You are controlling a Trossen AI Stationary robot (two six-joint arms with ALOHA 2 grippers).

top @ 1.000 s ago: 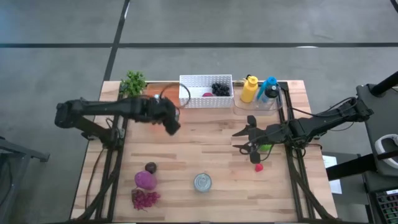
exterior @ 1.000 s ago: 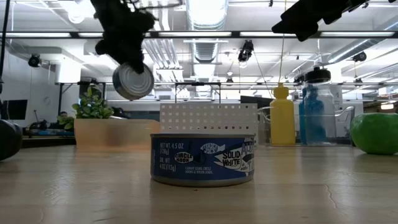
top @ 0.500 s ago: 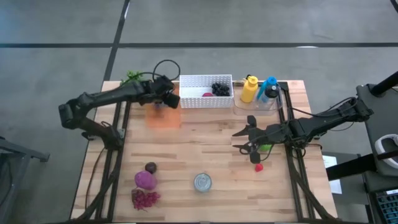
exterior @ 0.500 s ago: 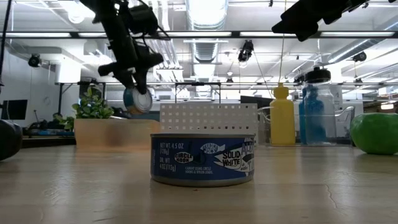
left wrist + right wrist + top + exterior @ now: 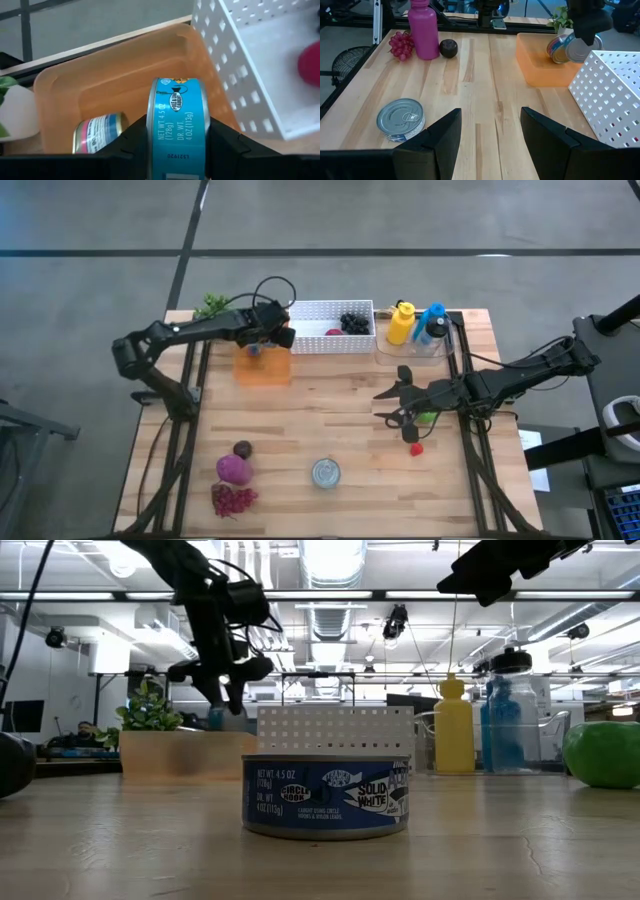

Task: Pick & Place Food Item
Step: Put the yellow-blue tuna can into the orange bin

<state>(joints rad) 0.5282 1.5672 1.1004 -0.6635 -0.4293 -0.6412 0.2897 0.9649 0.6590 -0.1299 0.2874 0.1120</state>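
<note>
My left gripper (image 5: 268, 335) is at the table's far left, just above the orange tray (image 5: 263, 368), shut on a blue-labelled tuna can (image 5: 176, 125). A second can (image 5: 100, 132) lies on its side in the tray. A third can (image 5: 326, 473) stands on the table near the front edge, and it fills the low view (image 5: 325, 797). My right gripper (image 5: 392, 405) hovers open over the table's right side, beside a green fruit (image 5: 428, 417) and a red strawberry (image 5: 415, 448). My left gripper pinches the tuna can between its two fingers (image 5: 132, 145), one on each flat end. The can is on edge, with its label wall (image 5: 175, 107) facing the wrist camera. The fingers slant down from the near left. The can hangs clear above the tray's floor (image 5: 110, 80).
A white perforated basket (image 5: 332, 327) with dark berries stands right of the tray. Yellow (image 5: 400, 323) and blue (image 5: 432, 325) bottles stand at the far right. A plant (image 5: 213, 308) is at the far left corner. A magenta bottle (image 5: 233, 470), grapes (image 5: 233, 498) and a dark fruit (image 5: 242, 448) lie near left.
My left gripper has carried the can toward the table's far edge and lowered it, from above the table's middle left to just over the orange tray. It stays shut on the can. The right arm has kept still.
</note>
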